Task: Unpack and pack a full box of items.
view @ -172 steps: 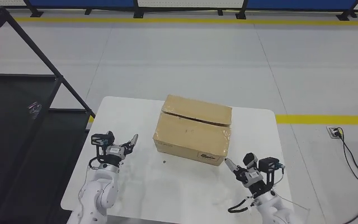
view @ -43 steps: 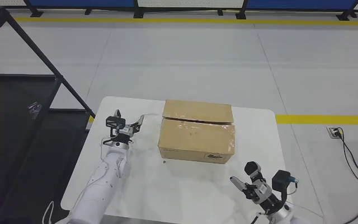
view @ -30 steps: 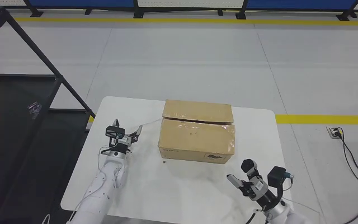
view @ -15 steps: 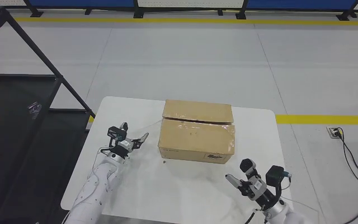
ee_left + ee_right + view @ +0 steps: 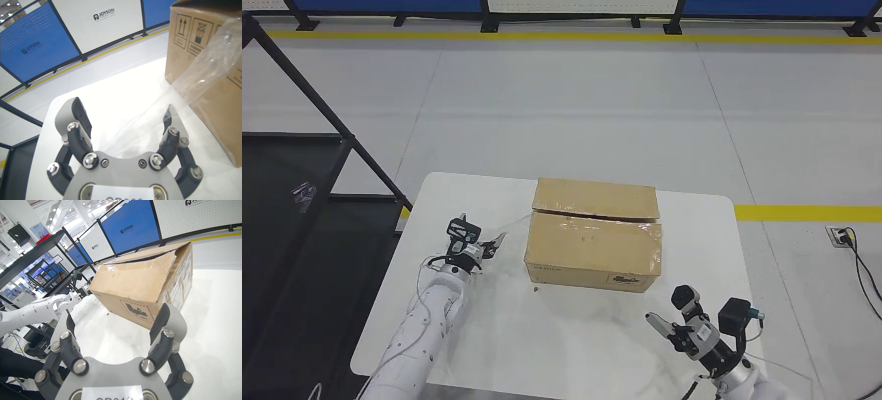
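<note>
A brown cardboard box [image 5: 592,240] stands in the middle of the white table [image 5: 492,330], its top flaps down with a dark slit along the seam [image 5: 143,257]. My left gripper [image 5: 480,245] [image 5: 124,113] hovers open just off the box's left end. A strip of clear tape [image 5: 204,70] runs from that end of the box down to one of its fingertips [image 5: 168,115]. My right gripper [image 5: 667,322] [image 5: 115,321] is open and empty near the table's front right, a short way from the box's labelled front face [image 5: 136,310].
A small dark speck [image 5: 536,289] lies on the table in front of the box. A black metal rack [image 5: 302,170] stands off the table's left side. Bare tabletop lies in front of the box between the arms.
Since the earliest frame the box has turned to sit squarer. Over the last second my left gripper has shifted nearer the box's left end. The right arm has hardly moved.
</note>
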